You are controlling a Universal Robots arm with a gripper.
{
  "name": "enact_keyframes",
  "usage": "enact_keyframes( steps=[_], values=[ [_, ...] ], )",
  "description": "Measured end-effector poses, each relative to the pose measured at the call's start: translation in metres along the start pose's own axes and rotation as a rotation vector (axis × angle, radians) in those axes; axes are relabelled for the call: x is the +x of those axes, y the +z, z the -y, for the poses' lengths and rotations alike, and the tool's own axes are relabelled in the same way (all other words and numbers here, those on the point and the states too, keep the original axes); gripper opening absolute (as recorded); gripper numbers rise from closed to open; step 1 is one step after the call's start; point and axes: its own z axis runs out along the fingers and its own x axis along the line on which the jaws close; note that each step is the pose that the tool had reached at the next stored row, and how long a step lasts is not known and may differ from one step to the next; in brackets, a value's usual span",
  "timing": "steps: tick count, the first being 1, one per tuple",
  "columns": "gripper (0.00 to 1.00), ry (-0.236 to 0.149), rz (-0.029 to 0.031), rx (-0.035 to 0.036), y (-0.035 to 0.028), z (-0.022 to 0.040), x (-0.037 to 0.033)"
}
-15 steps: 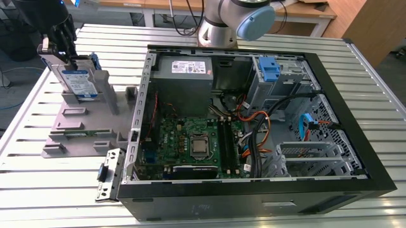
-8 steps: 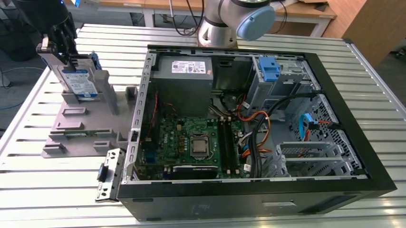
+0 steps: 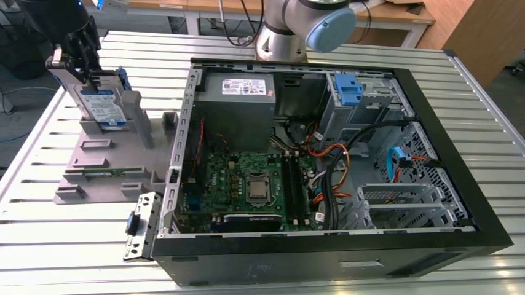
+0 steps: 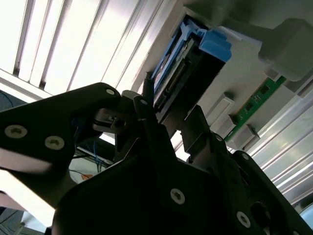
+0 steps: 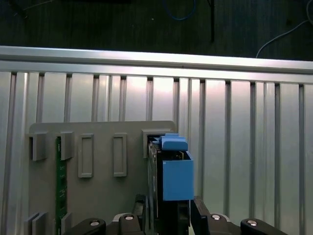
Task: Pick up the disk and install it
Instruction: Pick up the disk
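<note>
Standing in its grey holder point(image 3: 107, 166), the disk point(image 3: 105, 109) is between the hand's open fingers and could be jammed if drawn out askew.

Bright even overhead light; slatted table point(image 4: 73, 44) glares white in second wrist view; computer case point(image 3: 484, 203) interior shadowed.

From where I stand I count one robot arm point(image 3: 299, 27) with one gripper point(image 5: 168, 214). There is one disk point(image 3: 105, 109). One grey holder plate point(image 3: 102, 163) carries one green circuit strip point(image 5: 60, 181). One open computer case point(image 3: 328, 249) contains one green motherboard point(image 3: 233, 178), one processor socket point(image 3: 258, 187), one grey power supply box point(image 3: 238, 101) and one tall blue latch point(image 3: 348, 89). Everything sits on one slatted metal table point(image 3: 58, 246).
</note>
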Motion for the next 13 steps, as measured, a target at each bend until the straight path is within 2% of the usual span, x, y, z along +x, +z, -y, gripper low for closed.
enact_keyframes(
  steps=[8, 10, 13],
  values=[
    [0.47, 0.003, 0.0001, 0.0002, 0.0000, 0.0000, 0.0000],
    [0.35, 0.003, 0.0000, 0.0001, -0.0001, 0.0000, 0.0000],
    [0.35, 0.005, 0.0001, 0.0003, 0.0000, 0.0000, 0.0000]
  ],
)
